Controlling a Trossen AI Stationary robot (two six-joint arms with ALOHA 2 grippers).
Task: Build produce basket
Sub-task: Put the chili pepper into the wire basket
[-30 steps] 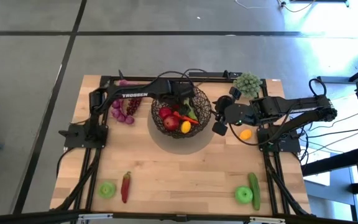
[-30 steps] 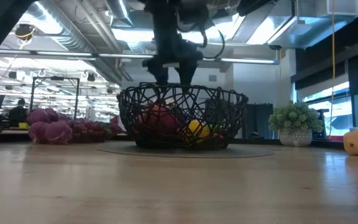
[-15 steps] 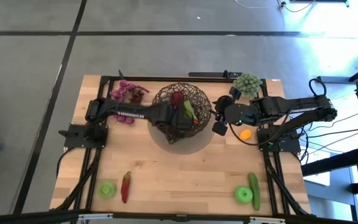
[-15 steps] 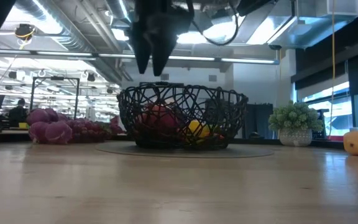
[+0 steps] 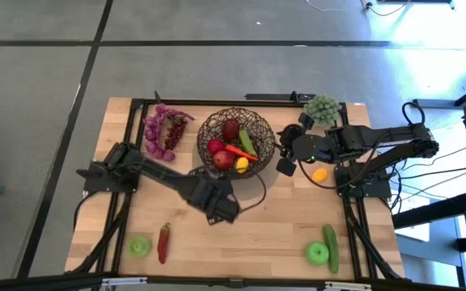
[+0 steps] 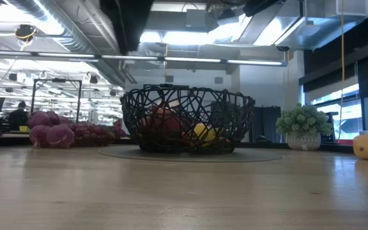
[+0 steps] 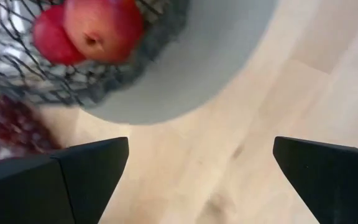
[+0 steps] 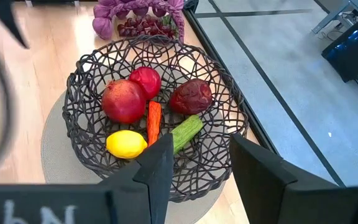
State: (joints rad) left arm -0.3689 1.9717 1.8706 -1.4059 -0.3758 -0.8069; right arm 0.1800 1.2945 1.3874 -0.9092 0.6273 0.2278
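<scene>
The dark wire basket [image 5: 235, 144] stands on a round grey mat and holds two red apples, a dark red fruit, an orange carrot, a yellow lemon and a green cucumber [image 8: 185, 132]. My left gripper [image 5: 217, 204] moves open and empty over bare table, on the near side of the basket; its wrist view shows the basket rim and red apples [image 7: 89, 31] ahead. My right gripper [image 5: 282, 163] waits open just right of the basket [image 8: 154, 112]. Purple grapes [image 5: 162, 133] lie on the table left of the basket.
A red chilli [image 5: 164, 242] and a green apple [image 5: 140, 246] lie near the near left corner. A green apple [image 5: 317, 253] and a cucumber [image 5: 331, 242] lie at the near right. An orange-yellow fruit [image 5: 319, 174] sits under the right arm. A pale green cluster [image 5: 322, 107] stands at the far right.
My left gripper has risen out of the basket and swung toward the table's near edge, and is still moving over bare wood in front of the basket. The basket's contents, earlier partly covered by that arm, now show in full. The right arm has kept still.
</scene>
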